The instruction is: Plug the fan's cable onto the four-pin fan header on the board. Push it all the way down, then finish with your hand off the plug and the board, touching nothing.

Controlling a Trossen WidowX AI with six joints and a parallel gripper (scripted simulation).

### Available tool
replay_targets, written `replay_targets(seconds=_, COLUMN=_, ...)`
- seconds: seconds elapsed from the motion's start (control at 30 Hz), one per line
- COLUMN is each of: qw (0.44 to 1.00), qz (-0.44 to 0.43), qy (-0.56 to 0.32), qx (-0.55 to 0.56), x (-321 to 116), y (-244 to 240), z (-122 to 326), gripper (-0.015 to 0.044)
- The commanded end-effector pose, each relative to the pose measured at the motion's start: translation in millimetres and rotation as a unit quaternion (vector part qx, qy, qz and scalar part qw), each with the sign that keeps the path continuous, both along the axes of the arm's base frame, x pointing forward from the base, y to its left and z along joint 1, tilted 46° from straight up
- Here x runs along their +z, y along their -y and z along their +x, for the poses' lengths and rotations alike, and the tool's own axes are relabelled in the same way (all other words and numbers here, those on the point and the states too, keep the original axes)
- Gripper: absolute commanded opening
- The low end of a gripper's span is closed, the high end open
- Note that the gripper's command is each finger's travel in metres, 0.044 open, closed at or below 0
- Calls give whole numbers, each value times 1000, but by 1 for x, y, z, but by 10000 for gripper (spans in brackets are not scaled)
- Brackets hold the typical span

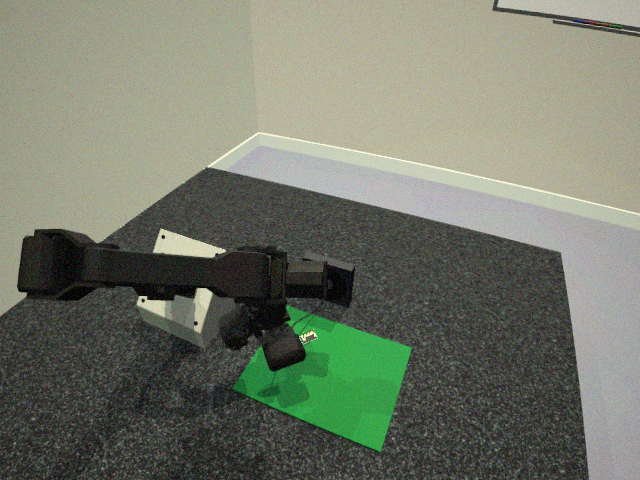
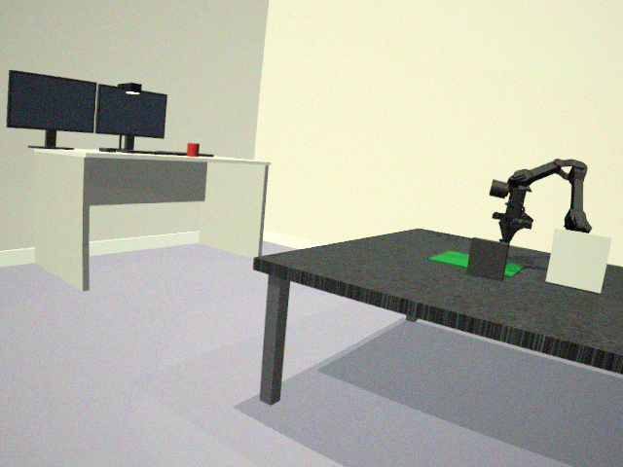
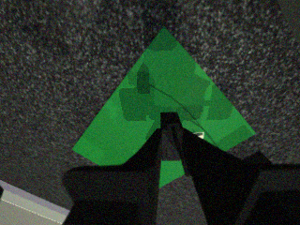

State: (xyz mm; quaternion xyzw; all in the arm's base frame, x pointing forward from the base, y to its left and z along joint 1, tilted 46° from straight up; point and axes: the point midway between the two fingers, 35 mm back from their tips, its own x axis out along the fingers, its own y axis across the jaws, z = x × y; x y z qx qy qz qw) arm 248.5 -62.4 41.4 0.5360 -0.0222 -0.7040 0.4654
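Observation:
My gripper (image 2: 505,240) (image 3: 170,132) is shut on the fan's dark plug (image 3: 171,149), held above the green board (image 1: 361,384) (image 2: 448,258) (image 3: 100,145); a separate shadow lies on the board. In the top view the arm's hand hides the fingertips and plug. The small pale fan header (image 1: 303,339) (image 3: 200,135) is on the board, right of the fingers in the wrist view, partly covered by the right finger there. The black fan (image 1: 342,281) (image 2: 487,259) stands beside the board, partly behind the arm in the top view. Its thin cable runs over the board's edge.
A white box (image 1: 173,325) (image 2: 578,261) stands on the dark table beside the board, under the arm in the top view. The upright fan is near the wrist. A desk with two monitors and a red cup (image 2: 192,149) stands far off.

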Motion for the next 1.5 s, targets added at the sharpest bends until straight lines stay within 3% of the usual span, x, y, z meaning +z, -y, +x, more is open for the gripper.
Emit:
replay_targets(seconds=0.0, qw=998, qz=1, qy=-48, qx=49, x=0, y=-1, z=3, gripper=0)
replay_targets(seconds=0.7, qw=907, qz=-1, qy=-296, qx=300, x=-3, y=-4, z=8, gripper=0)
replay_targets(seconds=1.47, qw=670, qz=6, qy=-521, qx=528, x=-6, y=-7, z=14, gripper=0)
